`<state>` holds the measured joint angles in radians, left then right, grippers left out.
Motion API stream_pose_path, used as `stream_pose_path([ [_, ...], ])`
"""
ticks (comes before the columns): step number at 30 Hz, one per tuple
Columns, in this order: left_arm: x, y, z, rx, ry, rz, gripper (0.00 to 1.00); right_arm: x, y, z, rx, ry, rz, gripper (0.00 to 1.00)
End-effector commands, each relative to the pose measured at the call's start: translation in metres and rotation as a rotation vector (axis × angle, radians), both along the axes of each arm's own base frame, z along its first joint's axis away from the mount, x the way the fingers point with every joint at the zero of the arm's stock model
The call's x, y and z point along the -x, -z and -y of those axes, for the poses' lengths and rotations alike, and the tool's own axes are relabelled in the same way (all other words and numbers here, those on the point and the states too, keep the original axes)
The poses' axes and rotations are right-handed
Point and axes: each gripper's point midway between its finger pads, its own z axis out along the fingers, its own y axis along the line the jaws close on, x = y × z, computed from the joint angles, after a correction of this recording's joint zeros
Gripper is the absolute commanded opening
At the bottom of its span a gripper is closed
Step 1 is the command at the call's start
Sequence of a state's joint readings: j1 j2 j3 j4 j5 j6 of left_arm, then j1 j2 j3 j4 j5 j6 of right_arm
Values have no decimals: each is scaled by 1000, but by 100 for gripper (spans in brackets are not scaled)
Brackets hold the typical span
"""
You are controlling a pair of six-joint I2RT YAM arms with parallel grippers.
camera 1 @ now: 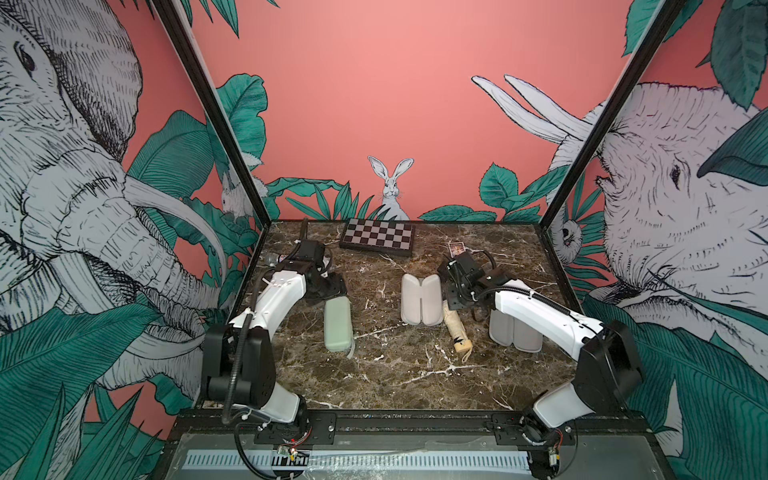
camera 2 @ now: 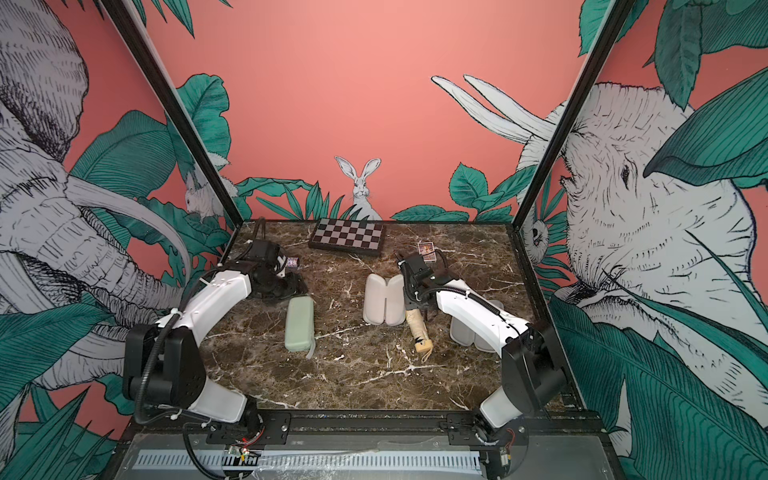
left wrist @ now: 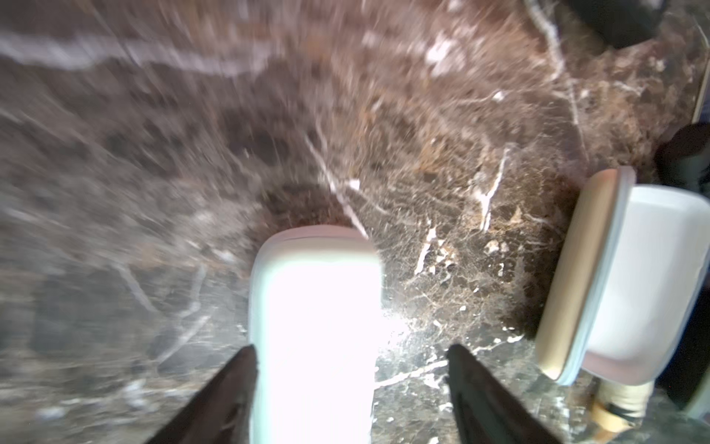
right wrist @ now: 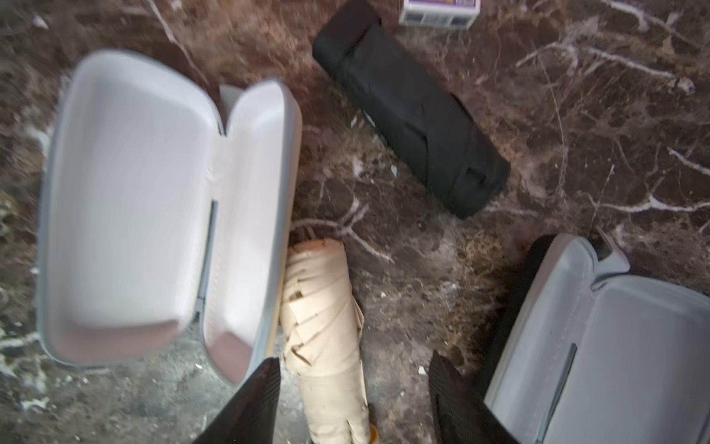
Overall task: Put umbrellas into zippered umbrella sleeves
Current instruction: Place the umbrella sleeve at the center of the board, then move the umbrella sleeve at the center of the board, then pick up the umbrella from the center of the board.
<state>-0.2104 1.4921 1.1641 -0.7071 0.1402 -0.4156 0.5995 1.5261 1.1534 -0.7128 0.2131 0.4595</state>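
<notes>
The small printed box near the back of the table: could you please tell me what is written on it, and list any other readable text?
No text can be read anywhere.
Small printed box: purple-and-white print, too blurred in the right wrist view, too small in both top views.
Checkered board: squares only, no lettering.

This is a robot test booth: a left arm (camera 1: 276,293) and a right arm (camera 1: 536,309) are bolted at the front of a marble counter (camera 1: 395,374), boxed in by jungle-picture walls (camera 1: 374,104).
</notes>
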Motion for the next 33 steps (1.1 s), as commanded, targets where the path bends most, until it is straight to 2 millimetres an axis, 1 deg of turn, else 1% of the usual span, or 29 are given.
stream_pose_path([
  [1,2,-20,33,-20,91,64,81,39,16,18,39,-37,-135,64],
  [3,-4,-19,93,117,199,97,81,47,31,12,4,-60,-178,71],
  [5,-7,-15,139,168,302,77,81,50,44,4,-26,-78,-211,74],
  [6,-10,-10,156,167,341,63,81,48,49,0,-38,-79,-216,75],
  [7,-13,-5,167,158,362,55,81,46,54,-3,-46,-81,-218,76],
  [9,-23,7,183,153,393,38,80,41,60,-6,-35,-88,-225,76],
  [10,-26,13,187,160,398,28,79,38,62,-6,-29,-86,-220,76],
  [12,-31,24,200,207,411,10,77,34,78,-2,17,-67,-240,75],
  [14,-31,37,209,225,419,-21,73,34,89,-5,13,-66,-268,72],
  [16,-29,54,206,191,413,-62,67,34,99,-12,-23,-62,-282,70],
  [17,-27,62,203,175,408,-77,63,34,103,-11,-21,-53,-282,67],
  [19,-24,73,198,159,400,-87,56,33,102,-7,-12,-31,-269,57],
  [21,-20,78,199,178,397,-95,45,35,93,-9,-46,-26,-248,46],
  [22,-18,80,198,179,392,-103,37,37,84,-10,-71,-25,-236,38],
  [23,-15,81,197,178,390,-106,32,42,79,-9,-81,-21,-237,33],
  [24,-12,84,194,183,381,-110,28,44,61,-7,-106,-15,-202,29],
  [28,10,95,185,236,301,-128,21,61,25,9,-141,38,-147,24],
  [29,16,99,181,248,264,-129,20,63,13,11,-161,57,-125,23],
  [30,23,101,179,256,230,-130,20,64,-3,6,-203,56,-93,22],
  [31,28,102,178,259,201,-127,20,62,-18,-3,-252,46,-50,21],
  [33,41,102,182,266,148,-105,20,51,-52,-32,-379,23,72,15],
])
